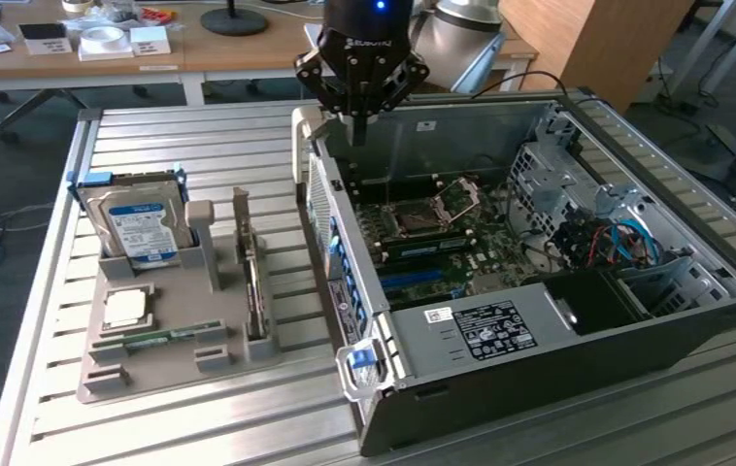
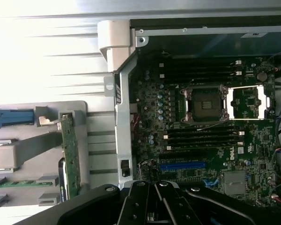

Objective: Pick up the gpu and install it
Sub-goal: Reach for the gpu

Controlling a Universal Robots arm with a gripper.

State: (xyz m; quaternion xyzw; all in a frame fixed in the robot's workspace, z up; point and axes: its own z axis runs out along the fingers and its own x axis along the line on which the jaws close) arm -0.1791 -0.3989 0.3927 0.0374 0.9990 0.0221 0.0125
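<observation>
Probably light, stiff, fragile: gpu [image 1: 255, 286] upright at seven o'clock of gripper [image 1: 357, 138] closed on nothing, best pinched along bare top edge.

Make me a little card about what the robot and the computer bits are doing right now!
Fingers: robot's black fingers, shut, holding nothing, hovering at a corner of the open case
Card: thin green and black gpu card, standing on edge in the grey plastic holder
Computer: open black metal case, green motherboard showing
Also in holder: silver hard drive with blue label
Job: card not picked up yet
</observation>
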